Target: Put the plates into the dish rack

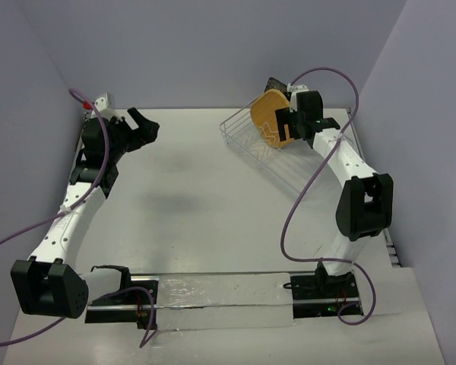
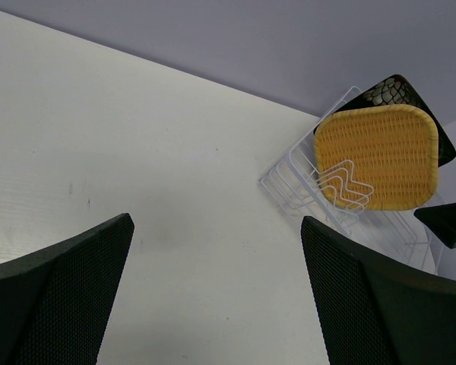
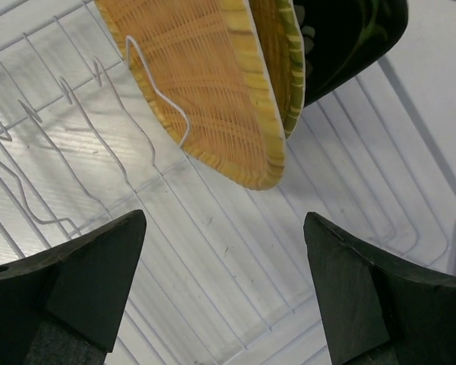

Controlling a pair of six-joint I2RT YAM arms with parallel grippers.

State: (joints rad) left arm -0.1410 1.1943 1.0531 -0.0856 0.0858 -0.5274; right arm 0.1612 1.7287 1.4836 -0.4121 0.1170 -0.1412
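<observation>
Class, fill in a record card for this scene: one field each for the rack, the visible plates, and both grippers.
rack: dish rack, far right side, by the right arm
front plate: yellow woven plate, standing on edge in the rack
back plate: black plate, behind the yellow one
left gripper: jaws open, empty, away from the rack
right gripper: jaws open, empty, over the rack
</observation>
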